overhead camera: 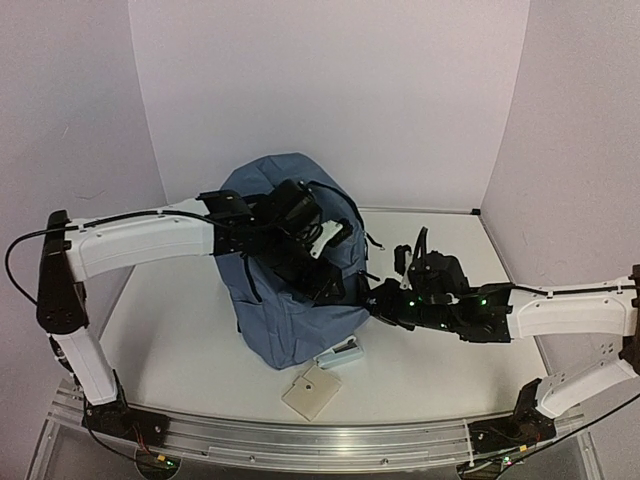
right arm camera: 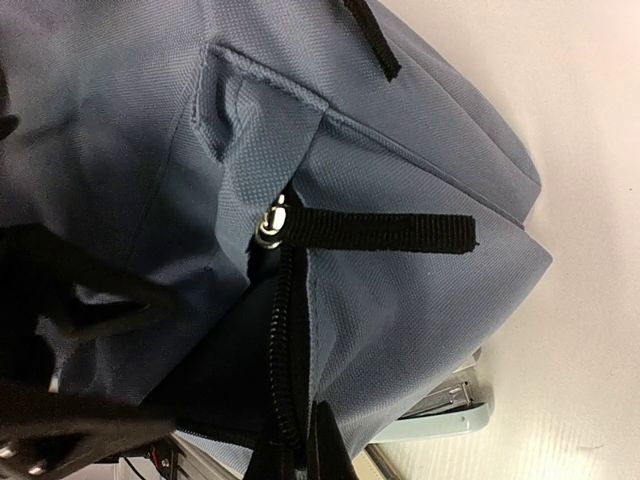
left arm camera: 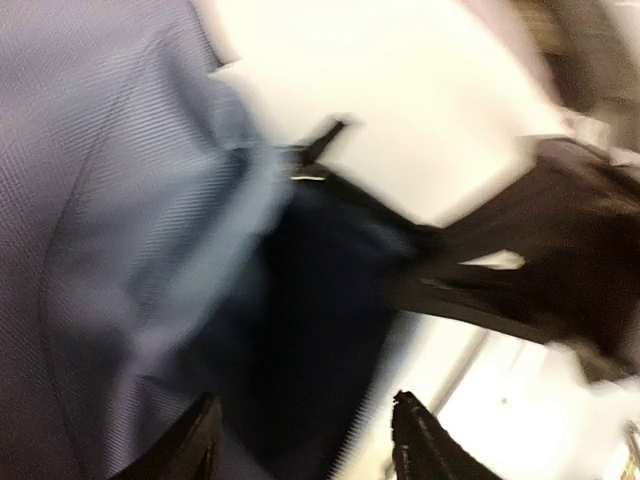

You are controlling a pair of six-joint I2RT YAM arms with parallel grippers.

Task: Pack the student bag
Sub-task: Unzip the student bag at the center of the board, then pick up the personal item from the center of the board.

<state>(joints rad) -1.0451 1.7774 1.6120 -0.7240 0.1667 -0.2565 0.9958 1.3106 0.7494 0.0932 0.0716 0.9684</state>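
Observation:
The student bag (overhead camera: 285,310) is a slate-blue backpack that stands upright mid-table. My left gripper (overhead camera: 325,260) hangs over its upper front, and in the blurred left wrist view its fingertips (left arm camera: 205,440) stand apart over the bag's dark pocket opening (left arm camera: 320,330), with nothing between them. My right gripper (overhead camera: 378,300) is at the bag's right side. In the right wrist view that gripper (right arm camera: 300,445) is shut on the bag's black zipper edge (right arm camera: 282,340), just below the zipper's black pull strap (right arm camera: 380,232).
A pale-blue stapler (overhead camera: 340,353) lies against the bag's front foot, partly under the fabric (right arm camera: 440,410). A beige square pad (overhead camera: 311,392) lies in front of it near the table's front rail. Walls close in on three sides.

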